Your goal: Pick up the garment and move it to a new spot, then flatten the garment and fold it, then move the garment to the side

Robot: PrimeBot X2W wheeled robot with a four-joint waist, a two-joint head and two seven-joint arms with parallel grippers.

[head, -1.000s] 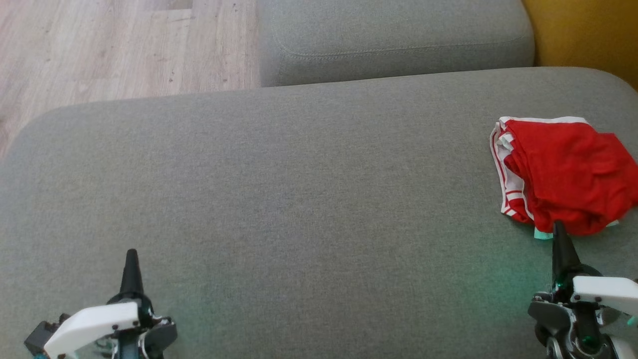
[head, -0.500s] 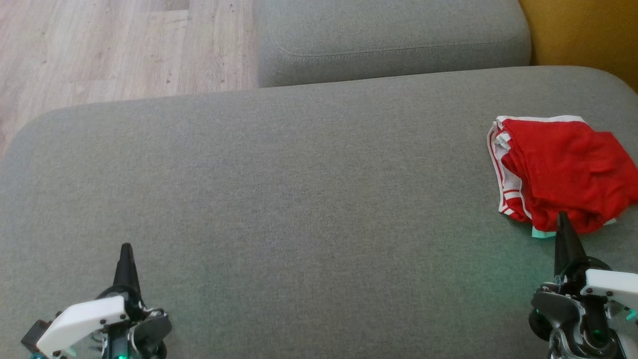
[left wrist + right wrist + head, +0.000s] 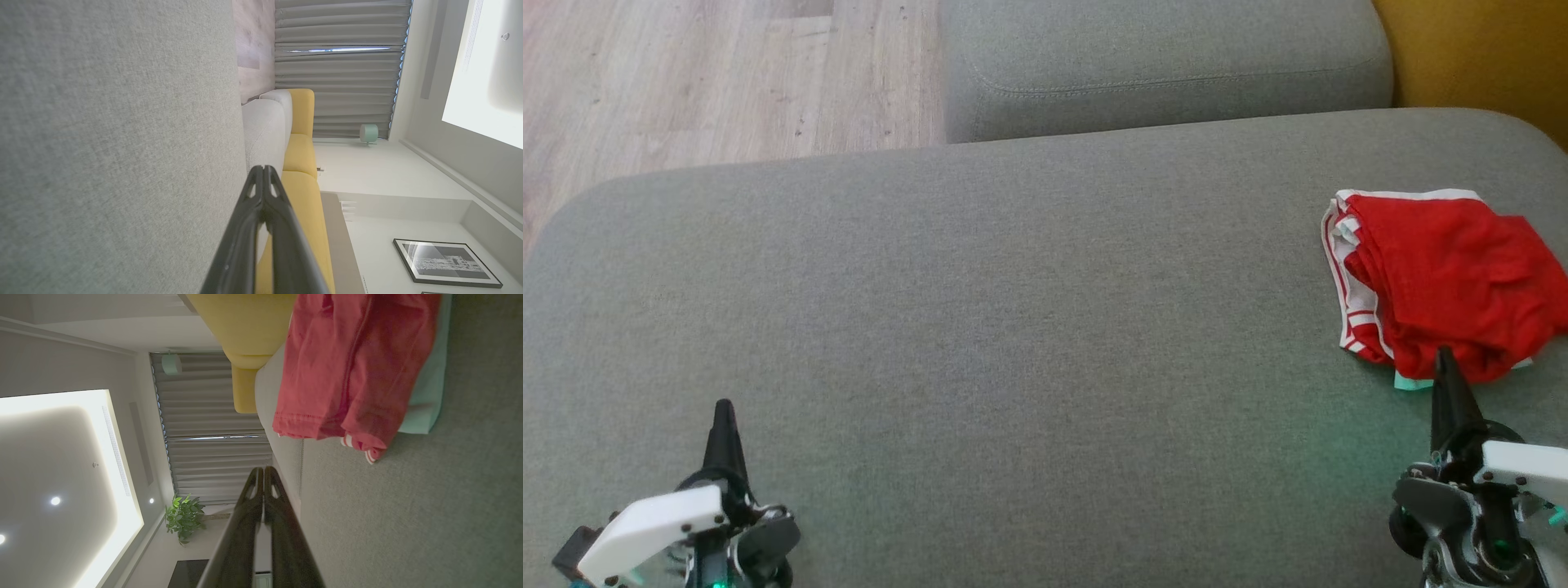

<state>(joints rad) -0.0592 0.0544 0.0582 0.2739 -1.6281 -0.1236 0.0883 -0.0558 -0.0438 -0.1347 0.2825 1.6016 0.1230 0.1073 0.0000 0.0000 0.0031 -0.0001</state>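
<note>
The garment is red with white-striped trim and a pale green edge. It lies folded in a bunch at the far right of the grey sofa cushion. In the right wrist view the garment fills the top right. My right gripper is shut and empty at the lower right, its tip just in front of the garment's near edge. My left gripper is shut and empty at the lower left, far from the garment. Both wrist views show the fingers pressed together, left gripper and right gripper.
A second grey cushion lies beyond the near one. Wooden floor shows at the top left. A yellow sofa part stands at the top right. The cushion's left and middle are bare fabric.
Both grippers have barely moved. The view itself has shifted slightly. The garment lies as before.
</note>
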